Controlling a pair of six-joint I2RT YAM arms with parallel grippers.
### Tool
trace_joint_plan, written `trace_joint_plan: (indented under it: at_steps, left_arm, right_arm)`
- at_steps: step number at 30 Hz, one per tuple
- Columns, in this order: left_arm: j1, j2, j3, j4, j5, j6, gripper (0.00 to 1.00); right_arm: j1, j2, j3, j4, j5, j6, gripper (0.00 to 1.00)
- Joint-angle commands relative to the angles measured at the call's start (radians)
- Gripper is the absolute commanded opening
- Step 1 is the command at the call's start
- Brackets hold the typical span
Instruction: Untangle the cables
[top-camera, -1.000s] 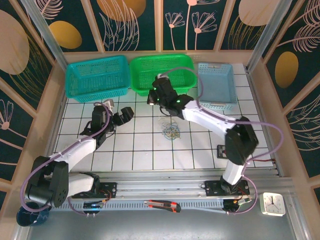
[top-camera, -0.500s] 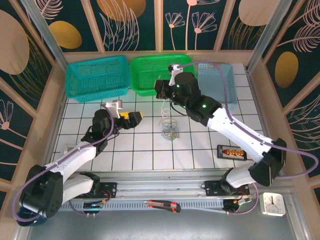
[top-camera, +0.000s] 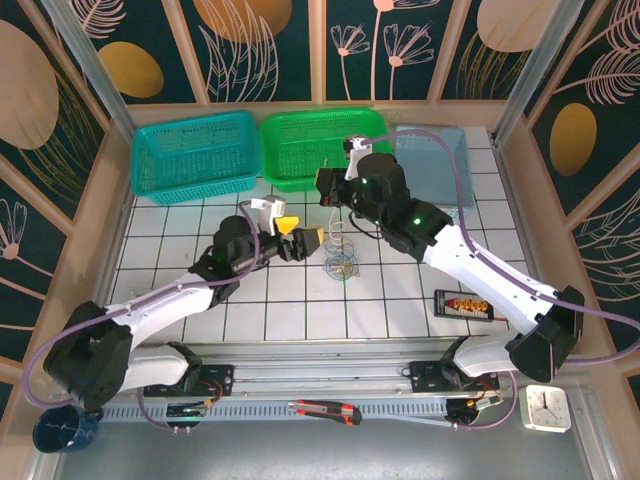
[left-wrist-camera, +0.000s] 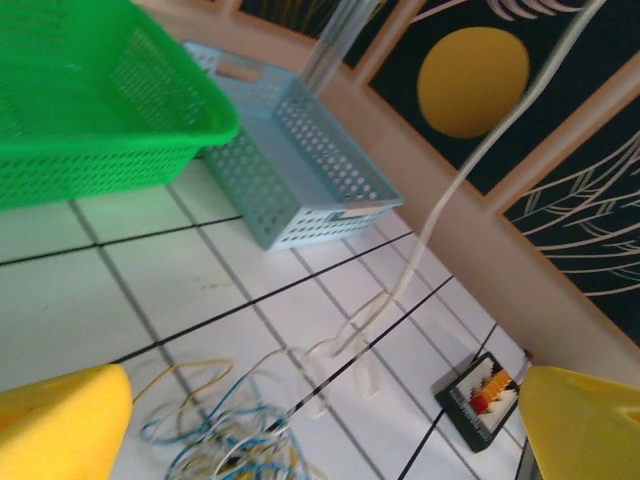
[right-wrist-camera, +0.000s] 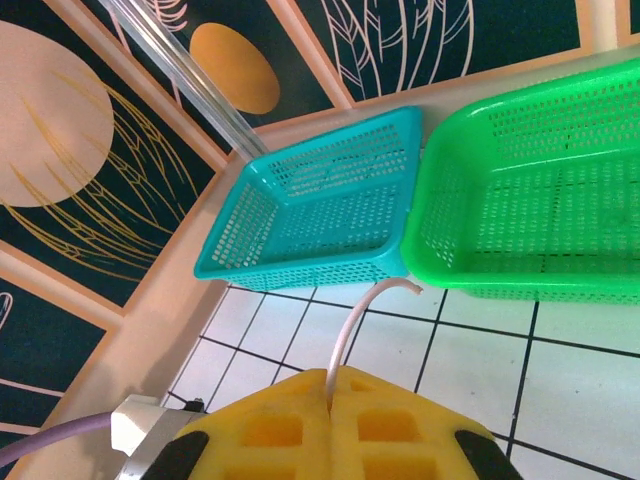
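Note:
The cables lie as a small tangle of thin white, yellow and blue wires on the white tiles at mid table. My right gripper hovers above them, its yellow pads shut on a white cable whose free end curls out past them. That white cable rises in loose curls out of the tangle. My left gripper is just left of the bunch, open, with the wires low between its yellow fingers and nothing in its grasp.
Three baskets line the back edge: teal, green and light blue. A small black device lies right of the tangle. A box cutter and a clock sit at the near rail.
My left arm has swung right, bringing its open gripper up beside the tangle. My right gripper has shifted right and risen, drawing the white cable up out of the bunch.

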Motion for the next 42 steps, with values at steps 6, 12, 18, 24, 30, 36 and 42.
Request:
trace_joint_plan:
  at_steps: [6,12,18,24,30,36,42]
  left_arm:
    - [-0.076,0.207,0.213,0.08,-0.04,0.036,0.99]
    - [-0.081,0.312,0.229,0.161,-0.075,0.002,0.76]
    - [-0.081,0.372,0.189,0.211,-0.071,-0.024,0.36]
    - [-0.08,0.383,0.138,0.2,-0.062,-0.037,0.4]
    - [-0.081,0.375,0.111,0.175,-0.037,-0.019,0.31]
    - [-0.081,0.364,0.098,0.151,-0.016,-0.005,0.01]
    - [-0.079,0.374,0.072,0.185,-0.006,-0.009,0.0]
  right_arm:
    - [0.004,-0.006,-0.022,0.025,-0.05,-0.003,0.0]
    - [0.002,-0.053,-0.01,0.066,-0.075,0.011,0.0]
    - [-0.03,-0.133,0.023,0.126,-0.084,0.013,0.0]
    - [-0.098,-0.198,0.031,0.23,-0.126,0.045,0.0]
    - [-0.137,-0.24,0.041,0.298,-0.099,0.051,0.0]
    - [-0.145,-0.256,0.025,0.321,-0.065,0.064,0.0]
    - [-0.164,-0.221,0.125,0.278,-0.065,0.034,0.0]
